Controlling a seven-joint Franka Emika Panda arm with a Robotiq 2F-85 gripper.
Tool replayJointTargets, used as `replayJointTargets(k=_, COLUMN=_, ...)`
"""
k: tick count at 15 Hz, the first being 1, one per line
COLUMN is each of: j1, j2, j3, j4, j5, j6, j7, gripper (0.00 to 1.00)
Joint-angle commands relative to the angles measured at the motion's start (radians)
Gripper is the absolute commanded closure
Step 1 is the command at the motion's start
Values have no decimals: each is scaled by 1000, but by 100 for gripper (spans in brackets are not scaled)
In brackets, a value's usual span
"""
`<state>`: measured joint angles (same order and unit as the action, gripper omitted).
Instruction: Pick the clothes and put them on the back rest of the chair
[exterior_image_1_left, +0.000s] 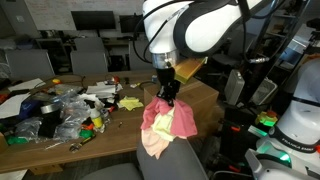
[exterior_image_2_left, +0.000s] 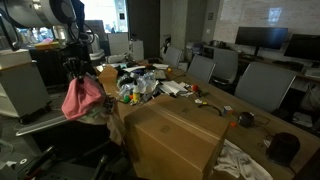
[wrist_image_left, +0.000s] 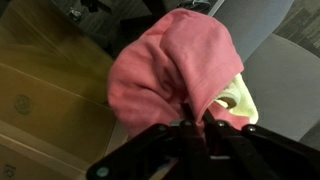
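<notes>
Soft matt pink cloth (fleecy), smooth wooden table, cardboard box

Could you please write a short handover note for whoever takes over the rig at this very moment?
Gripper: shut on the clothes, a pink cloth bunched with a pale yellow one.
Position: the clothes hang from the gripper over the top of the grey back rest. Their lower edge seems to hang below its top, but contact is unclear.
Done: the clothes are picked up and held at the chair.
Left: lower, drape them across the back rest, open, and withdraw.
</notes>
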<state>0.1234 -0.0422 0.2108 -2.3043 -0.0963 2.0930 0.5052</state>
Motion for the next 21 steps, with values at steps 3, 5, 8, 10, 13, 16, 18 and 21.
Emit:
replayJointTargets(k=3, j1=-3, j2=90, j3=-46, j4=39, j5=-25, j6=70, j7=79, gripper=97)
replayJointTargets(k=5, j1=-3, j2=117, j3=-66, j4=44, j5=-27, j6=89, j7=106, gripper=97)
replayJointTargets(k=8, j1=1, j2=157, j3=-93, j4=55, j5=-42, j6=109, j7=151, gripper=97)
replayJointTargets(k=10, j1=8, j2=170, j3=-104, j4=59, j5=-42, j6=115, j7=169, gripper=97)
replayJointTargets(k=13, j1=16, j2=182, j3=-110, j4=66, j5=-51, j6=118, j7=188, gripper=97)
replayJointTargets(k=16, j1=21, j2=178, j3=-110, j4=67, j5=-52, j6=122, j7=199, gripper=63)
replayJointTargets(k=18, j1=24, j2=174, j3=-110, j4=69, j5=-58, j6=123, j7=208, gripper=49)
replayJointTargets(k=21, j1=22, j2=162, j3=-110, j4=70, j5=-55, j6=123, j7=214, gripper=27)
